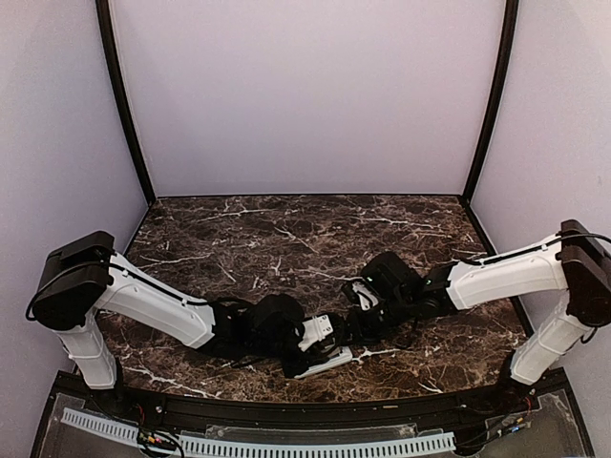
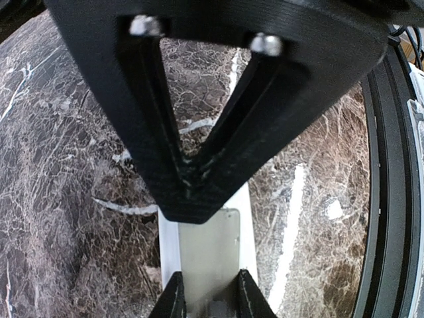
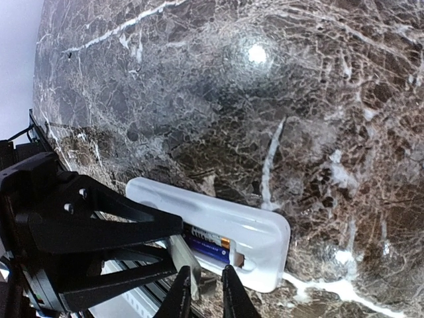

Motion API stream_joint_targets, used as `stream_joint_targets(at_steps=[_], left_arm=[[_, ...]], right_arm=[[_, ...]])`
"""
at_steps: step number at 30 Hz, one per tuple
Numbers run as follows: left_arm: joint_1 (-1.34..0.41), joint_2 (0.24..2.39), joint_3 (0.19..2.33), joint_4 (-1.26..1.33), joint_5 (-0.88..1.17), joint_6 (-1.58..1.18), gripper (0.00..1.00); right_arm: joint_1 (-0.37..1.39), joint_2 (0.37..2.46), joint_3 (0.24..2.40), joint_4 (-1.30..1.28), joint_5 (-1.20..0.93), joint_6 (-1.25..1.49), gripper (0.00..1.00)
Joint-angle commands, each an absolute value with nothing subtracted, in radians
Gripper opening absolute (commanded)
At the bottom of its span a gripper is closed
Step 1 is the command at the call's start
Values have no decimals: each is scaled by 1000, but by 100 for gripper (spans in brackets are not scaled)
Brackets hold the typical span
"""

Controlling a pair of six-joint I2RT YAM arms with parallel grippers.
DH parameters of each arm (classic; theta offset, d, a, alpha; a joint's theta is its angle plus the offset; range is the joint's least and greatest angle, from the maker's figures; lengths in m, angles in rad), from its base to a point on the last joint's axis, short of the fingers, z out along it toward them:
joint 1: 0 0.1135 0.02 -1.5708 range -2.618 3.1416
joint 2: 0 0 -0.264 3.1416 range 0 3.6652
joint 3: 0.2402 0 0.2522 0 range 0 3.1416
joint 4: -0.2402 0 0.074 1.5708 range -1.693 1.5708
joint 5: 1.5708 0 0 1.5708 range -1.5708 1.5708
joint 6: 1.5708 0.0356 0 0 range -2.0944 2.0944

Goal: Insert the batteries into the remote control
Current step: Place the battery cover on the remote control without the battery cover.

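**Holding the battery cover over the remote control (image 3: 218, 232), hovering beside its open bay**

Working over a dark, white-veined marble table (image 1: 286, 239), close to its near edge. Reaching inward from both sides with two white-and-black arms (image 1: 162, 305), meeting low in the middle of the top view. Covering there nearly everything between the black wrists, and leaving only white slivers, too small to sort out.

Gripping with the left gripper (image 2: 211, 285): pressing its two fingers (image 2: 175, 298) against the long sides of the pale grey battery cover, above the white body, seen in the left wrist view. Hiding the far part of the handset behind the other claw's black frame, and cutting off the near part at the lower edge. Showing in between only the flat pale grey cover (image 2: 209, 245) within white borders, too blurred to read.

Lying low against the marble with the recessed back upward, in the right wrist view; touching the stone or not, impossible to tell. Carrying one of the batteries (image 3: 209, 246) lengthwise in the bay, dark blue with an orange band. Losing the bay's left part behind the left claw's black frame. Showing the pale grey cover edge-on, stick-like, just beside that cell.

Hovering with the right gripper (image 3: 205, 275) just at the handset's near side, fingertips slightly apart, gripping nothing visible.
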State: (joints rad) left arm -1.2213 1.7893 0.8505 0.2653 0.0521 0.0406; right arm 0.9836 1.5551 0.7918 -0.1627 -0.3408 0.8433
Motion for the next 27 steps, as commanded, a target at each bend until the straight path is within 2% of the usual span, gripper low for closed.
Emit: stream_joint_targets(at_steps=[1, 9, 14, 27], left_arm=[[-1226, 1848, 816, 82, 37, 40, 20], [-1227, 1850, 818, 79, 35, 41, 20], [-1227, 1852, 819, 73, 33, 42, 19], [-1227, 1852, 821, 68, 26, 42, 20]], right_arm=[[983, 1503, 789, -247, -335, 830, 16], [962, 1522, 734, -147, -425, 849, 23], [959, 1563, 728, -90, -461, 853, 23], [957, 1598, 715, -29, -489, 866, 8]])
